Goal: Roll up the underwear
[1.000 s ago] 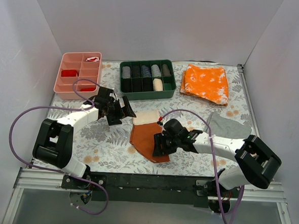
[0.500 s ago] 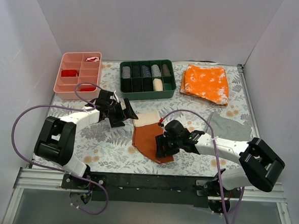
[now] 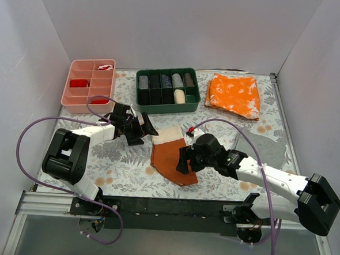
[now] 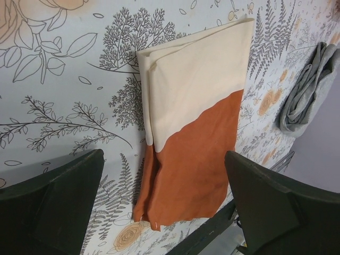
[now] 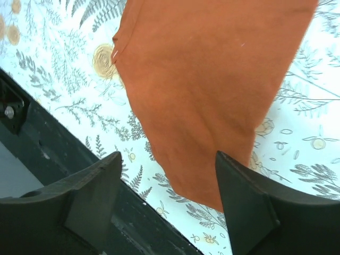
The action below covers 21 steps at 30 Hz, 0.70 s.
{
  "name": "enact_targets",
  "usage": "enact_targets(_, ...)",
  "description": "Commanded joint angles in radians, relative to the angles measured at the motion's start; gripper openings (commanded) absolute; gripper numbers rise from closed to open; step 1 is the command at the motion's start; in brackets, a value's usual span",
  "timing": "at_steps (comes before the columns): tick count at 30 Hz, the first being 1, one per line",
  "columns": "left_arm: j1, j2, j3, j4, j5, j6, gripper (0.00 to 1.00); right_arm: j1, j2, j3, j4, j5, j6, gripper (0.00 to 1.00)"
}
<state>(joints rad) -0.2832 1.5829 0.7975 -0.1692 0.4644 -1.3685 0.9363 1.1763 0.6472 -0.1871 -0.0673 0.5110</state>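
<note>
**Rust and cream on a fern print**

The underwear (image 3: 169,159) is rust-brown orange over most of its upper face, with a pale cream-beige band at its far end. The tabletop (image 3: 119,162) is white, printed with grey ferns and small orange flowers. The pink tray (image 3: 66,92) is salmon-coloured, with red items inside. The green tray (image 3: 166,109) is dark and holds black, grey, striped and cream rolls. The speckled cloth (image 3: 235,94) is bright orange flecked with white. The grey cloth (image 3: 262,146) is plain. The left end effector (image 3: 147,128) and right end effector (image 3: 182,164) are black.
</note>
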Motion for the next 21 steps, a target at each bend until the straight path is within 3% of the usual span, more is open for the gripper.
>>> enact_targets(1,0.006,-0.023,0.011,0.037,0.028,-0.003,0.98,0.002,-0.052,0.023,-0.044,0.104,0.029,0.84)
enact_targets(2,0.006,-0.026,0.008,0.039,0.033,-0.004,0.98,0.002,-0.056,0.023,-0.048,0.13,0.04,0.86)
enact_targets(3,0.006,-0.027,0.005,0.042,0.034,-0.006,0.98,0.002,-0.06,0.025,-0.055,0.153,0.046,0.95)
enact_targets(6,0.006,-0.04,0.008,0.046,0.036,-0.007,0.98,0.002,-0.064,0.034,-0.101,0.228,0.072,0.98)
enact_targets(13,0.006,-0.096,0.003,0.043,-0.027,-0.017,0.98,0.002,-0.099,0.032,-0.144,0.348,0.113,0.99)
enact_targets(21,0.006,-0.245,-0.069,0.094,-0.145,0.011,0.98,-0.004,-0.135,-0.018,-0.051,0.399,0.153,0.99)
